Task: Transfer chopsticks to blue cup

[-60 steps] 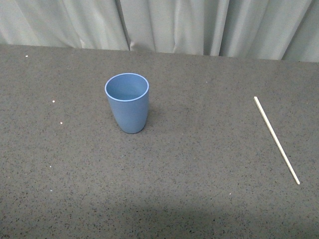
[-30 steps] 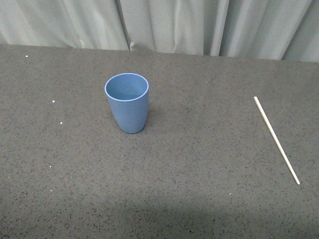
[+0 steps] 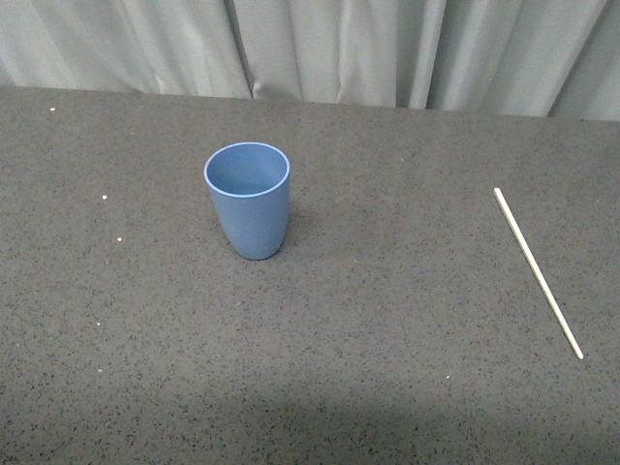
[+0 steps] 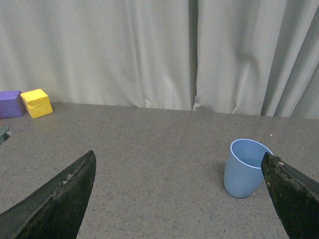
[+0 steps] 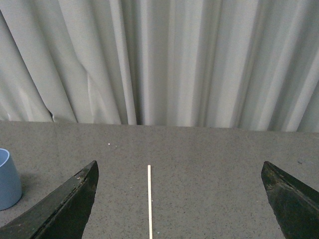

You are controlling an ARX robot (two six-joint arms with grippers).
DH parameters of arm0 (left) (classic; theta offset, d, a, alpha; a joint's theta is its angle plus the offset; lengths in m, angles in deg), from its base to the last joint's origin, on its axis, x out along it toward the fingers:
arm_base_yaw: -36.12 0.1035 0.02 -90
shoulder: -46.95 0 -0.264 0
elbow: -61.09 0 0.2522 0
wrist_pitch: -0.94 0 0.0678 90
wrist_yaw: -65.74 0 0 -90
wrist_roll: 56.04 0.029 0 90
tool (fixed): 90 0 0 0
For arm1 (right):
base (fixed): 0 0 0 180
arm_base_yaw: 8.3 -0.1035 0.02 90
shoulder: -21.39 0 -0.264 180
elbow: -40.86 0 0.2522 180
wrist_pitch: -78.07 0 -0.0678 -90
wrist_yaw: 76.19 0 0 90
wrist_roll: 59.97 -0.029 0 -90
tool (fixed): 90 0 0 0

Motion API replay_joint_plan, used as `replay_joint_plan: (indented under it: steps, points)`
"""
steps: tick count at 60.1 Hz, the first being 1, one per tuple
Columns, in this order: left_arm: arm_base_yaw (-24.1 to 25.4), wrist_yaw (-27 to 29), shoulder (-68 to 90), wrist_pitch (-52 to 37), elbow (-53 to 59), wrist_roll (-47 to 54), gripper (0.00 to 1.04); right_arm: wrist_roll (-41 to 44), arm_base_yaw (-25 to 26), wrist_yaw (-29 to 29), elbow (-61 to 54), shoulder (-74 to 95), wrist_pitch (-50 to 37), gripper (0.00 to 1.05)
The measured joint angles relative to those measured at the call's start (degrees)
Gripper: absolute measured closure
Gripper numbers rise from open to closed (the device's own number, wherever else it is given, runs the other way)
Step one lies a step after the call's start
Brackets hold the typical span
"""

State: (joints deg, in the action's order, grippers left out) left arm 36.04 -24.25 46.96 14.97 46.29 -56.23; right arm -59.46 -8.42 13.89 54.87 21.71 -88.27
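The blue cup (image 3: 247, 200) stands upright and empty, left of the table's middle in the front view. The chopstick (image 3: 537, 270), a thin off-white stick, lies flat on the table at the far right. Neither arm shows in the front view. In the left wrist view my left gripper (image 4: 179, 199) is open and empty, with the blue cup (image 4: 244, 168) beside one fingertip. In the right wrist view my right gripper (image 5: 179, 199) is open and empty; the chopstick (image 5: 149, 201) lies on the table between its fingers, and the cup's edge (image 5: 7, 179) shows at the side.
The dark speckled table (image 3: 387, 320) runs back to a pale curtain (image 3: 329, 48). A yellow block (image 4: 36, 103) and a purple block (image 4: 10, 104) sit at the table's far edge in the left wrist view.
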Motion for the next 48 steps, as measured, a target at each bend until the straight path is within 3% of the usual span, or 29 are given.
replay_joint_plan:
  steps: [25,32,41,48]
  points:
    - [0.00,0.00,0.00,0.00,0.00,0.00,0.07,0.00,0.00,0.00,0.00,-0.02,0.00,0.09]
    - [0.00,0.09,0.00,0.00,0.00,0.00,0.07,9.42,-3.76,-10.60,0.37,6.23,-3.02,0.09]
    - [0.00,0.00,0.00,0.00,0.00,0.00,0.07,13.88,-1.14,-2.82,5.49,31.04,-17.51,0.09]
    - [0.00,0.00,0.00,0.00,0.00,0.00,0.07,12.85,0.50,1.18,13.09,51.45,-21.77,0.09]
